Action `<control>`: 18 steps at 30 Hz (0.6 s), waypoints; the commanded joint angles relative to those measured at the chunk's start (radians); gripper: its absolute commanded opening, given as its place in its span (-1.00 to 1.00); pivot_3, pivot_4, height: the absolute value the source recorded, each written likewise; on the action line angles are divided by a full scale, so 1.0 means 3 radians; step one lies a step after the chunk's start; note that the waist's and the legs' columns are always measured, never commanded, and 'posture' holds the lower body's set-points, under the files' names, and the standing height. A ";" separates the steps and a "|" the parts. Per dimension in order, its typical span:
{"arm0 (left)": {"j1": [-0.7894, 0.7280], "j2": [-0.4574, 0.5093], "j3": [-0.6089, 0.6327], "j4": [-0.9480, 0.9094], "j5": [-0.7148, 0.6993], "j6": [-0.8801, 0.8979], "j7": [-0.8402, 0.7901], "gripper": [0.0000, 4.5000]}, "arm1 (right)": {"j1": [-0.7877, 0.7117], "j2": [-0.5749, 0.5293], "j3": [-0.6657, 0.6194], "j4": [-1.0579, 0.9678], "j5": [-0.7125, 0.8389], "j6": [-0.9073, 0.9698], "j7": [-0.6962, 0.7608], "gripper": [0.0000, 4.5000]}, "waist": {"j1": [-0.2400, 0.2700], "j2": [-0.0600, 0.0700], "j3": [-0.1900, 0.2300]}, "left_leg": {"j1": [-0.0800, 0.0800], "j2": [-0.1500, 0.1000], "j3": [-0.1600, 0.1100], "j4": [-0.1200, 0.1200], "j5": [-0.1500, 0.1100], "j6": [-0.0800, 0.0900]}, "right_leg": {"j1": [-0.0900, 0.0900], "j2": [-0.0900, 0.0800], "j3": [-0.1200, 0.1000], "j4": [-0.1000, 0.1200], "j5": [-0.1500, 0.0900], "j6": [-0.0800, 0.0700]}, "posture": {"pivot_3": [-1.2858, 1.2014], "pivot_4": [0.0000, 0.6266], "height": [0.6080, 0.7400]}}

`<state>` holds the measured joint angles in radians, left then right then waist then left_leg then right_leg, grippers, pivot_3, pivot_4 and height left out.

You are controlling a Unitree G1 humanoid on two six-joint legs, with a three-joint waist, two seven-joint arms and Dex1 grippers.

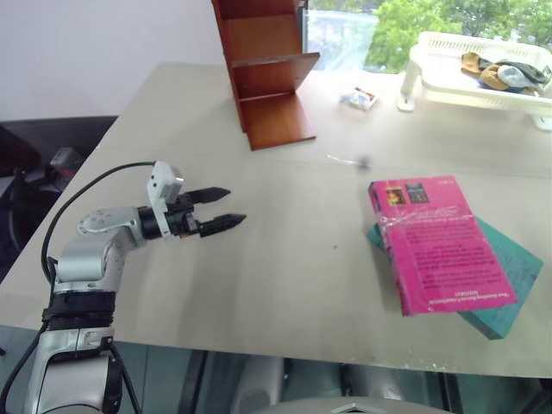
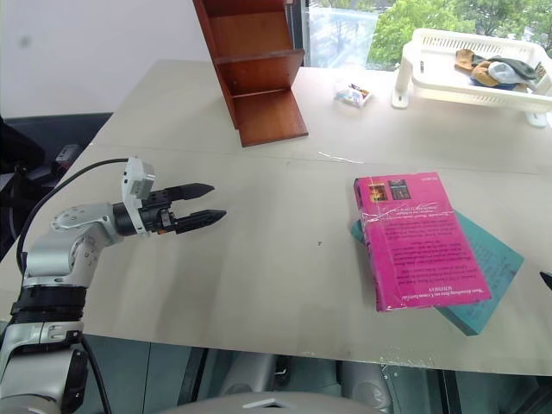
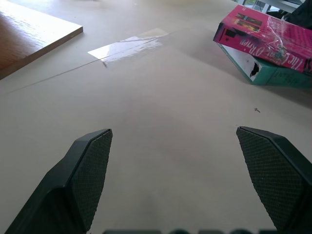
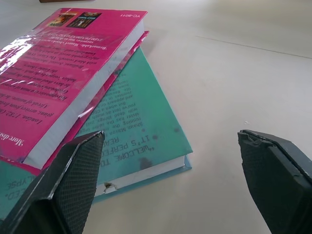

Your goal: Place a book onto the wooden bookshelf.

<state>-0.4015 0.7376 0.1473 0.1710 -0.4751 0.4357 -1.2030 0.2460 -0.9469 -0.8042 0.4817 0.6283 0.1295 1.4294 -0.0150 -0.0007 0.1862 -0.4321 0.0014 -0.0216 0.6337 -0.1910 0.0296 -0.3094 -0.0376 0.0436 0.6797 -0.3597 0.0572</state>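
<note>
The magenta book (image 1: 440, 246) lies back cover up at the table's right, resting on top of a teal-green book (image 1: 513, 276). At the far middle of the table stands the reddish-brown wooden bookshelf (image 1: 267, 73), its shelves bare. My left gripper (image 1: 226, 209) hovers open over the left part of the table, pointing toward the books and well apart from them. The right gripper (image 4: 170, 141) is open just beside the stacked books, with the pink book's corner (image 4: 63, 73) near one finger and nothing between the fingers.
A white plastic basket rack (image 1: 448, 78) holding cloth items stands at the far right. A small wrapped packet (image 1: 358, 97) lies between it and the shelf. A strip of clear tape (image 3: 129, 44) is stuck to the tabletop. The table's front edge (image 1: 259, 349) runs close below the books.
</note>
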 commanded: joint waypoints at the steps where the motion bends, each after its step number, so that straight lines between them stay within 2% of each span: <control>1: -0.0024 0.0022 0.0056 -0.0038 -0.0040 -0.0047 -0.0008 0.99 | -0.0024 -0.0061 -0.0092 0.0010 0.0017 -0.0017 -0.0019 1.00 | -0.0003 0.0000 0.0000 | 0.0000 0.0000 0.0000 0.0000 0.0000 0.0000 | 0.0000 0.0000 0.0000 0.0000 0.0000 0.0000 | 0.03 -0.52 1.00; 9: -0.0109 0.0086 0.0065 -0.0138 -0.0067 -0.0103 -0.0102 0.99 | -0.0194 0.0032 0.0189 0.0184 -0.0279 -0.0309 -0.0169 1.00 | 0.0000 -0.0001 0.0000 | 0.0000 0.0000 0.0000 0.0000 0.0000 0.0000 | 0.0000 0.0000 -0.0001 0.0000 0.0000 0.0000 | 0.03 -0.52 1.00; 14: -0.0234 0.0224 0.0163 -0.0318 -0.0343 0.0109 -0.0352 0.99 | -0.0446 0.0137 0.0446 0.0337 -0.0535 -0.0519 -0.0511 1.00 | -0.0003 -0.0001 0.0000 | 0.0000 0.0000 0.0000 0.0001 0.0000 0.0000 | -0.0001 0.0001 0.0000 0.0001 0.0000 0.0000 | 0.03 -0.52 1.00; 18: -0.0080 0.0654 0.0162 -0.0522 -0.0503 0.0135 -0.0972 0.99 | -0.0588 0.0234 0.0636 0.0454 -0.0637 -0.0670 -0.0619 1.00 | -0.0024 0.0001 0.0000 | 0.0000 0.0001 0.0003 -0.0003 0.0000 0.0000 | -0.0003 0.0005 0.0002 0.0000 0.0000 0.0000 | 0.03 -0.52 1.00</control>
<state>-0.4340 0.9048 0.1650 0.0553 -0.5933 0.4748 -1.4294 0.0718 -0.8803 -0.6215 0.6068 0.4513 -0.0512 1.2649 -0.0221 -0.0004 0.1863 -0.4316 0.0023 -0.0202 0.6325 -0.1910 0.0294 -0.3103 -0.0351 0.0447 0.6796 -0.3599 0.0569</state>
